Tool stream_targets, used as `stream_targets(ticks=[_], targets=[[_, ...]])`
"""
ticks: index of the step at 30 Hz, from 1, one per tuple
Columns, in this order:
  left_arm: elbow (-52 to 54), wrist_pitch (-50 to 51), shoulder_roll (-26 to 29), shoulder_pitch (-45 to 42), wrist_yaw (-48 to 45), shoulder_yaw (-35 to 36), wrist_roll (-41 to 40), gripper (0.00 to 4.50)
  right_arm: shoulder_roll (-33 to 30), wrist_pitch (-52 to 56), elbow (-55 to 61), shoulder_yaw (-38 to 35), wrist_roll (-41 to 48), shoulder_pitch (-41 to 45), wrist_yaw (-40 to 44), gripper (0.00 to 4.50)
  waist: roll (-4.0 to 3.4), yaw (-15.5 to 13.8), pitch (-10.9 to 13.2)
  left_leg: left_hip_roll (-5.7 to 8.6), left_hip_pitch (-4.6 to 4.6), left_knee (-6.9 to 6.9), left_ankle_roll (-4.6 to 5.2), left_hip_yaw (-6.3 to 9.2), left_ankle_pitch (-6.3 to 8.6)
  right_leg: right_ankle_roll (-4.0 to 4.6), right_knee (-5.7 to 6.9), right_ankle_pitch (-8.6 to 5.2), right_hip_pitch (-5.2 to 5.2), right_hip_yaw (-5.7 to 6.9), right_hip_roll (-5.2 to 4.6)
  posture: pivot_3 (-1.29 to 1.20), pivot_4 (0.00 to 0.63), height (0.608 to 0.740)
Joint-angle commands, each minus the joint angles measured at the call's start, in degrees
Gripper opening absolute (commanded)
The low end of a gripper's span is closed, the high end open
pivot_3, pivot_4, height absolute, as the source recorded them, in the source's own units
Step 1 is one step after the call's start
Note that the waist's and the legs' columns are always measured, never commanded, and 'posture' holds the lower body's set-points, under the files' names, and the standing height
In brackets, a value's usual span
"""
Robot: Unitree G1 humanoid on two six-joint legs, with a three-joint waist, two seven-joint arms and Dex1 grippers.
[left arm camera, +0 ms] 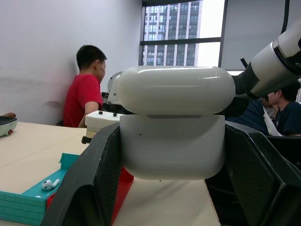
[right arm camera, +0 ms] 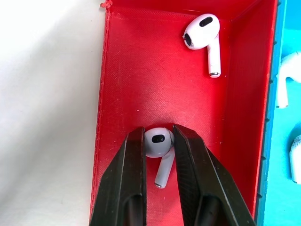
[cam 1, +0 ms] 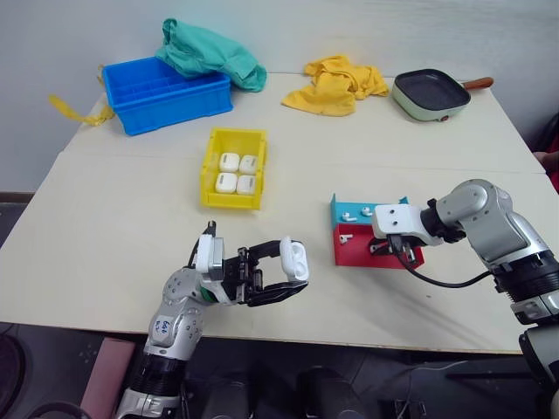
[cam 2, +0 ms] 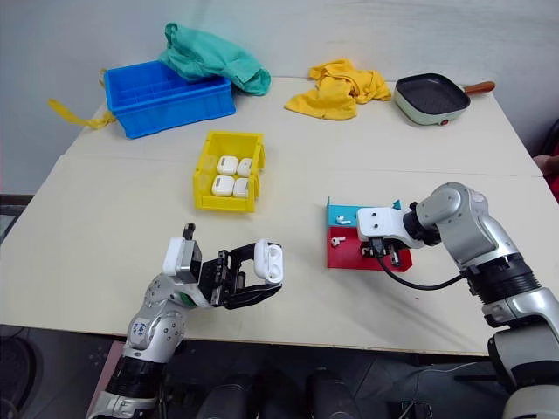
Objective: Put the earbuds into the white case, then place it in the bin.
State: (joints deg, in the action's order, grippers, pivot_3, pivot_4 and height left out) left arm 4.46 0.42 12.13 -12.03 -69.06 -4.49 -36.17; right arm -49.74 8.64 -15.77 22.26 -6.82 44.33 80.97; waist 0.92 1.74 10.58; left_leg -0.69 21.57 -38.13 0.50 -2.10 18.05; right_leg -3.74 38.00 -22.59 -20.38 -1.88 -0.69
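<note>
Left gripper (cam 1: 293, 278) is pinching the white case (cam 1: 295, 258), lid ajar, facing the right gripper (right arm camera: 159, 141), probably for loading. Right gripper is closing on an earbud (right arm camera: 156, 142) in the red tray (right arm camera: 122, 70); bin (cam 1: 212, 175) far ahead.

Counts from this frame:

- White cases: 5 total. 4 sat in the yellow bin (cam 1: 212, 166) in a 2x2 block (cam 1: 238, 173); 1 was the held case (cam 1: 295, 258).
- Earbuds: 4 visible. 2 lay in the red compartment (right arm camera: 122, 70) of the tray, one far (right arm camera: 203, 35) and one near (right arm camera: 158, 146); 2 lay in the teal compartment (cam 1: 341, 208), at (cam 1: 348, 212) and (cam 1: 367, 210).
- Bins/crates: 1 yellow bin, 1 blue crate (cam 1: 168, 94).
- Trays: 1, two compartments.
- Cloths: 2, one green (cam 1: 210, 54), one yellow (cam 1: 336, 84).
- Pans: 1 (cam 1: 431, 93).
- Yellow strap by the crate: 1 (cam 1: 77, 110).
- People in the background: 2, one in red (left arm camera: 84, 94), one in dark blue (left arm camera: 282, 110).
</note>
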Motion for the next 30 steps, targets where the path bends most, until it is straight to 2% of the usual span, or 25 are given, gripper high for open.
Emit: stream_targets(ticks=[1,7,10,12,16,18,20,21,23,26,30], targets=[[1.7,-0.85,0.17,0.44,-0.2,0.12,-0.23,2.81,-0.29,-0.53,0.46,-0.81,-0.34,-0.16,0.55,0.4,0.0,0.0,0.0,0.0,0.0,0.0,0.0,0.0,0.0,0.0,0.0,0.0,0.0,0.0,0.0,0.0,0.15,0.74],[1.64,-0.92,-0.05,0.04,-1.08,-0.25,-0.58,2.81,-0.98,-0.26,1.62,-2.64,1.29,-1.18,0.41,0.41,0.0,-0.03,0.0,0.0,0.0,0.0,0.0,0.0,0.0,0.0,0.0,0.0,0.0,0.0,0.0,0.0,0.15,0.74],[1.75,-1.29,-0.46,-0.52,-2.01,-0.6,-0.79,2.81,-3.81,-1.02,4.69,-6.99,4.85,-2.78,1.53,0.41,0.0,-0.21,0.0,0.0,0.01,0.01,0.0,-0.01,0.0,0.0,-0.01,0.0,0.0,0.0,0.0,0.0,0.15,0.74],[1.78,-0.36,-0.61,-1.14,-1.81,-1.0,-0.92,2.81,-5.12,-0.01,7.43,-11.13,8.7,-4.5,1.5,0.41,-0.01,-0.25,0.01,0.0,0.02,0.01,0.0,0.01,0.0,0.0,-0.02,0.0,0.0,0.03,0.0,0.0,0.15,0.74],[0.32,-0.33,-2.22,-4.39,-3.31,-1.95,-1.65,2.81,-4.32,4.82,15.73,-25.34,24.73,-10.68,1.35,0.41,0.0,-0.3,0.01,0.0,0.06,0.0,0.01,0.01,0.01,0.0,-0.06,0.0,0.0,0.04,0.01,0.0,0.15,0.74],[-0.28,1.03,-2.89,-6.25,-3.67,-2.44,-2.18,2.81,-1.79,7.14,21.51,-31.98,34.86,-14.67,1.41,0.41,0.02,-0.27,0.02,0.0,0.07,0.01,0.01,0.01,0.01,0.0,-0.05,0.0,0.02,0.05,0.02,0.0,0.15,0.74],[-1.07,2.31,-4.15,-7.91,-4.95,-2.1,-4.44,2.81,5.73,7.61,29.12,-40.0,48.12,-17.45,-4.64,0.41,0.02,-0.1,0.02,0.0,0.06,0.0,0.01,0.03,0.01,0.0,-0.06,0.0,0.06,0.07,0.05,0.0,0.15,0.74],[-1.5,3.39,-4.34,-8.7,-5.3,-1.95,-5.2,2.81,7.63,9.18,33.07,-41.27,51.07,-18.73,-8.24,0.41,0.04,0.05,0.03,-0.04,0.06,0.01,0.01,0.02,0.01,-0.01,-0.05,0.0,0.06,0.06,0.08,0.0,0.15,0.74],[-2.18,4.95,-4.4,-9.78,-5.57,-1.59,-6.01,2.81,9.15,13.0,38.61,-41.82,54.73,-20.42,-13.36,0.41,-0.05,-0.01,0.04,-0.06,0.06,-0.02,-0.01,-0.01,0.0,-0.01,-0.01,0.0,0.05,0.04,0.12,0.0,0.15,0.74],[-3.08,8.75,-5.57,-12.12,-4.22,-0.23,-9.08,2.81,15.73,14.13,46.98,-39.47,60.0,-21.47,-24.35,0.41,-0.04,0.12,0.05,-0.08,0.04,-0.02,-0.03,0.01,-0.02,0.0,0.05,0.0,0.04,0.04,0.12,0.0,0.15,0.74],[-2.88,12.57,-6.65,-14.91,-3.39,1.03,-11.72,2.81,20.35,12.77,52.78,-34.72,59.4,-24.37,-27.99,0.41,-0.03,-0.23,0.05,-0.06,0.05,-0.03,-0.04,0.03,-0.02,-0.01,0.03,0.0,0.04,0.04,0.1,0.0,0.15,0.74]])
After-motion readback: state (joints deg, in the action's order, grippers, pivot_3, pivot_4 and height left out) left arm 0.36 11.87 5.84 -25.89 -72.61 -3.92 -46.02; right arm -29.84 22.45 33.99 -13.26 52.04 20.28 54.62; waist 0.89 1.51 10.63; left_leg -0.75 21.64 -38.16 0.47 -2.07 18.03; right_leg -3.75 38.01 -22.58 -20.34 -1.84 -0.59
